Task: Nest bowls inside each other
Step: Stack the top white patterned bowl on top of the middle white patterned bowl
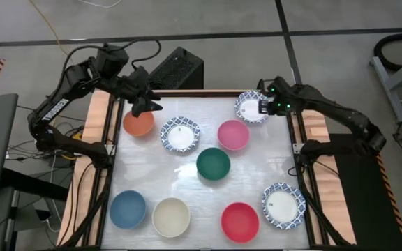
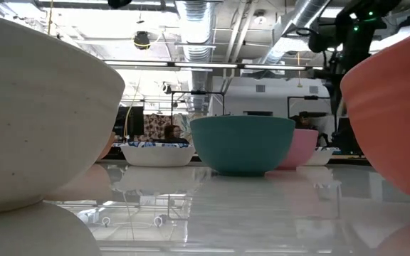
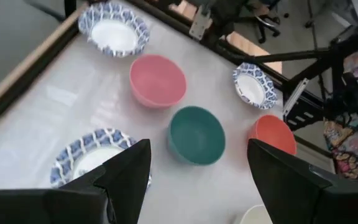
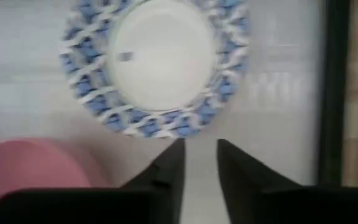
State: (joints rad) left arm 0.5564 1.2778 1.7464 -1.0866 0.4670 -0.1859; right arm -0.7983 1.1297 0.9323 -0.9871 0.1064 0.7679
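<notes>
Several bowls rest upright on their bases on the white table (image 1: 187, 185): orange (image 1: 138, 123), patterned (image 1: 180, 134), pink (image 1: 233, 134), dark green (image 1: 213, 164), blue (image 1: 128, 209), cream (image 1: 171, 217), red (image 1: 240, 222), and patterned ones at the near right (image 1: 283, 204) and far right (image 1: 250, 108). My left gripper (image 1: 145, 106) hangs open above the orange bowl's far edge, its fingers wide apart in its wrist view. My right gripper (image 4: 199, 149) points down beside the far-right patterned bowl (image 4: 157, 62). A narrow gap between its fingers holds nothing.
Wooden rails (image 1: 100, 160) and dark frame bars run along the table's left and right sides. A black box (image 1: 176, 70) stands behind the far edge. In the low view the cream bowl (image 2: 34, 107) and red bowl (image 2: 397, 121) loom close. Bare table lies between the bowls.
</notes>
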